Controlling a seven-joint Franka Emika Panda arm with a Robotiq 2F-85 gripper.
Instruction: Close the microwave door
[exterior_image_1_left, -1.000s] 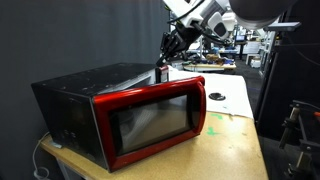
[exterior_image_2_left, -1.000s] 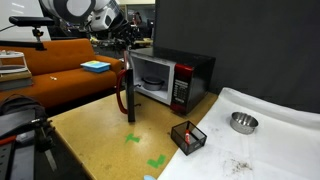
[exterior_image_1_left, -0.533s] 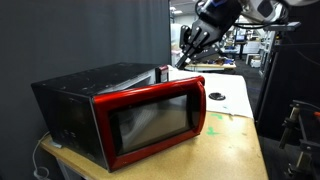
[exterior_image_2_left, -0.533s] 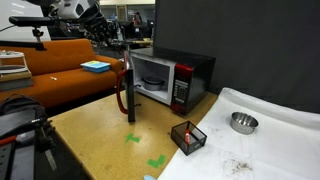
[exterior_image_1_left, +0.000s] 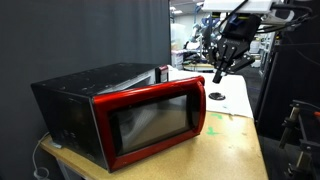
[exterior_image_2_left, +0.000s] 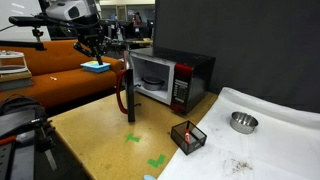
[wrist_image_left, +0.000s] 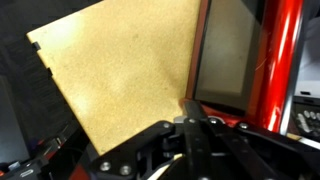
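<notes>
The microwave (exterior_image_2_left: 185, 78) stands on the wooden table, black casing with a red front; its casing also shows in an exterior view (exterior_image_1_left: 85, 85). The microwave door (exterior_image_1_left: 150, 118) stands swung wide open, edge-on in an exterior view (exterior_image_2_left: 130, 88). In the wrist view its red frame (wrist_image_left: 285, 60) and dark glass (wrist_image_left: 225, 55) fill the right side. My gripper (exterior_image_1_left: 217, 74) hangs in the air off the door's free edge, apart from it, also seen in an exterior view (exterior_image_2_left: 92, 58). Its fingers (wrist_image_left: 195, 125) are together and hold nothing.
A small black wire cube (exterior_image_2_left: 187, 137), a metal bowl (exterior_image_2_left: 242, 122) and a white sheet (exterior_image_2_left: 280, 140) lie on the table beside the microwave. Green tape marks (exterior_image_2_left: 155, 160) are on the wood. An orange sofa (exterior_image_2_left: 50, 65) stands behind my gripper.
My gripper has moved away from above the open door, outward past its free edge and a little lower. The door has not moved.
</notes>
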